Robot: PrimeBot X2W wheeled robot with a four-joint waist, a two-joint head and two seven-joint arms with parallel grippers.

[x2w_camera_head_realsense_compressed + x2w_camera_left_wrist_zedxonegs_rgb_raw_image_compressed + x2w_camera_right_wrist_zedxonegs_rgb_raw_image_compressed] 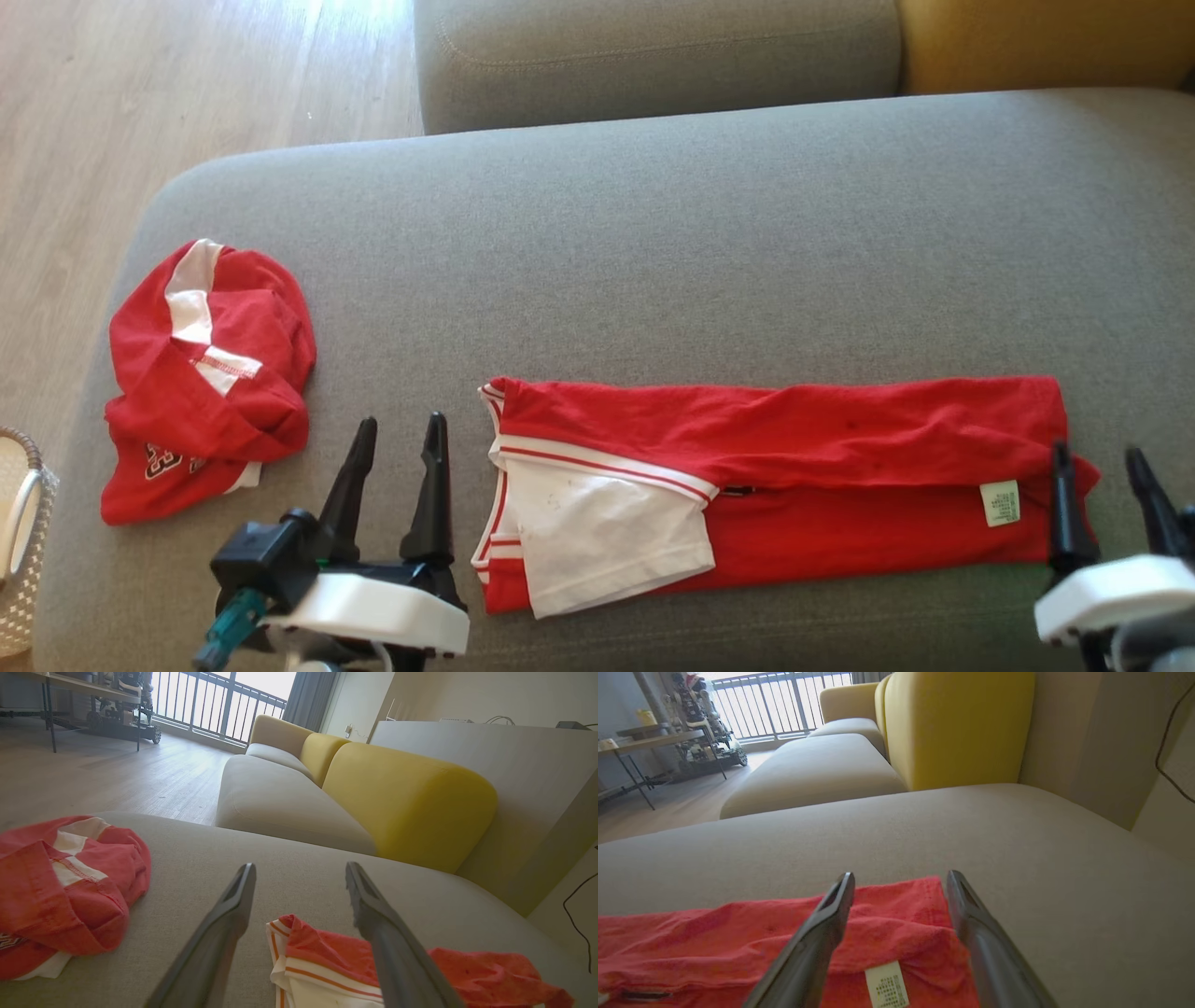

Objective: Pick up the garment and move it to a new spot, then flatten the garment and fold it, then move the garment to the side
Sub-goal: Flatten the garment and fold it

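Observation:
The garment (794, 439) lies on the grey sofa cushion (653, 261), folded lengthwise into a long red strip. Its white sleeve (607, 532) is at the left end and a small white tag (1000, 503) near the right end. My left gripper (401, 425) stands open just left of the sleeve end, with nothing between its fingers. In the left wrist view the garment's striped trim (299, 970) lies under the open left gripper (300, 865). My right gripper (1097, 453) is open at the garment's right end. In the right wrist view its fingers straddle the tag (886, 984) and the red cloth (738, 938).
A smaller crumpled red piece with a white stripe (205, 373) lies at the cushion's left end. A woven basket (23, 532) stands at the far left edge. Behind are another grey seat (653, 56), a yellow backrest (1046, 42) and wood floor (140, 93).

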